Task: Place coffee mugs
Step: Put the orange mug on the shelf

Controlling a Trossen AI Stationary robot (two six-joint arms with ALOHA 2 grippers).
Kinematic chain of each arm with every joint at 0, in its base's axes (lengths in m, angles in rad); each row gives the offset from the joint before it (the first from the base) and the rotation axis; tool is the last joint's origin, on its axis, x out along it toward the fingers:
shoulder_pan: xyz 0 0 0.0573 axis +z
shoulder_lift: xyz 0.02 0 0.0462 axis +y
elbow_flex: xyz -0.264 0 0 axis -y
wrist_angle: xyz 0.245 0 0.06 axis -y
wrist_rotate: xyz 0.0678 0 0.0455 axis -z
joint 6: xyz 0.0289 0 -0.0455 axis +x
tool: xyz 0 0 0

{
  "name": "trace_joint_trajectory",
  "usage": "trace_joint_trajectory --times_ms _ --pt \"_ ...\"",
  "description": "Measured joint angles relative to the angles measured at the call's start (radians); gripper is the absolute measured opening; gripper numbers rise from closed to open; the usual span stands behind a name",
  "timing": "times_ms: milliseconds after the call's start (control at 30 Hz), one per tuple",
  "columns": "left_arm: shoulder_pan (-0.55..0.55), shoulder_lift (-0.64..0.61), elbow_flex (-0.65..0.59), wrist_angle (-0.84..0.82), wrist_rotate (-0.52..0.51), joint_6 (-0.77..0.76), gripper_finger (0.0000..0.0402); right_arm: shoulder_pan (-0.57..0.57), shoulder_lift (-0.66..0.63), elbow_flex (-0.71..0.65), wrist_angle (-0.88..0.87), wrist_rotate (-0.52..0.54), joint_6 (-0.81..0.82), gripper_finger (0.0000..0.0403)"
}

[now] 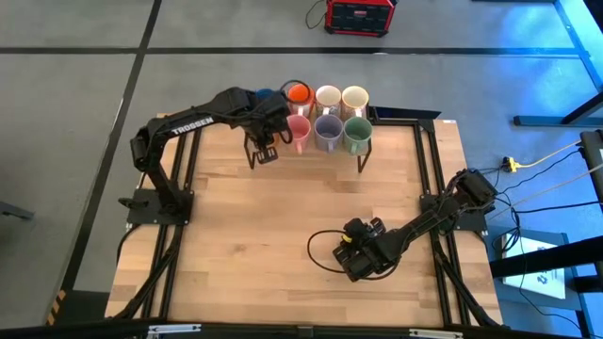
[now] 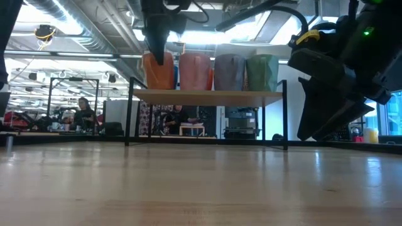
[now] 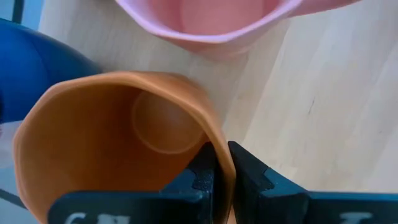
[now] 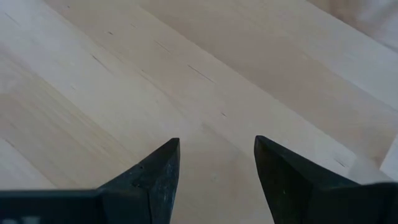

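Nearly done, you could judge: on the raised shelf (image 1: pixel 377 121) at the far edge of the worktop (image 1: pixel 301 217), the red-orange mug (image 1: pixel 300 93), two cream mugs (image 1: pixel 328 96), the pink mug (image 1: pixel 298 131), the lavender mug (image 1: pixel 328 131) and the green mug (image 1: pixel 357 133) stood in two rows. The left gripper (image 3: pixel 221 180) had its jaws pinched narrow on the wall of the amber mug (image 3: pixel 118 143), just beside the pink one, apparently over the shelf's end; letting go looked like what remained. The right gripper (image 4: pixel 216 171) hovered low over bare worktop, jaws wide and empty. Your overhead camera hid the amber mug under the arm and showed only a sliver of the blue mug (image 1: pixel 265 93); the left wrist camera showed the grip plainly, while the low camera showed the amber mug level with the front row.
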Motion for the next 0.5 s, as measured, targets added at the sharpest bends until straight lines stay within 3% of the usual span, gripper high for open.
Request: trace_joint_trajectory --times_ms 300,500 --pt "0.011 0.000 -0.001 0.004 0.021 0.003 0.0024 0.000 0.000 0.000 0.003 0.000 0.000 0.0193" --pt "0.011 0.000 -0.002 0.009 0.025 0.002 0.0050 0.000 0.000 0.000 0.003 0.000 0.000 0.0193"
